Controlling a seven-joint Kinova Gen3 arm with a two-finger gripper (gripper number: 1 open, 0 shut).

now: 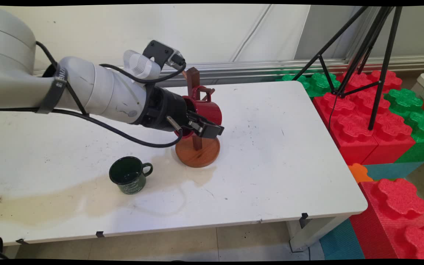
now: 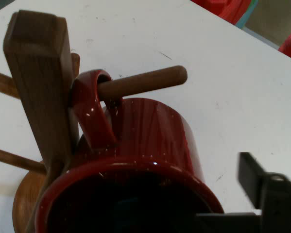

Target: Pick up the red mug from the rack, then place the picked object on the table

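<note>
Pincer [image 1: 201,127] pinching rim of red mug [image 1: 205,110], handle threaded over peg [image 2: 143,83] of wooden mug tree [image 1: 197,151]. Risk: sideways pull could tip tree on counter [image 1: 271,154]. Green mug [image 1: 129,179] well apart.

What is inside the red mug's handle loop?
A wooden peg of the rack passes through the red mug's handle in the hand view. The mug's interior is dark, so any contents cannot be seen.

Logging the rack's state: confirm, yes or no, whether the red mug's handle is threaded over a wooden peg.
Yes, in the hand view the red mug's handle loops around a wooden peg of the mug tree.
</note>
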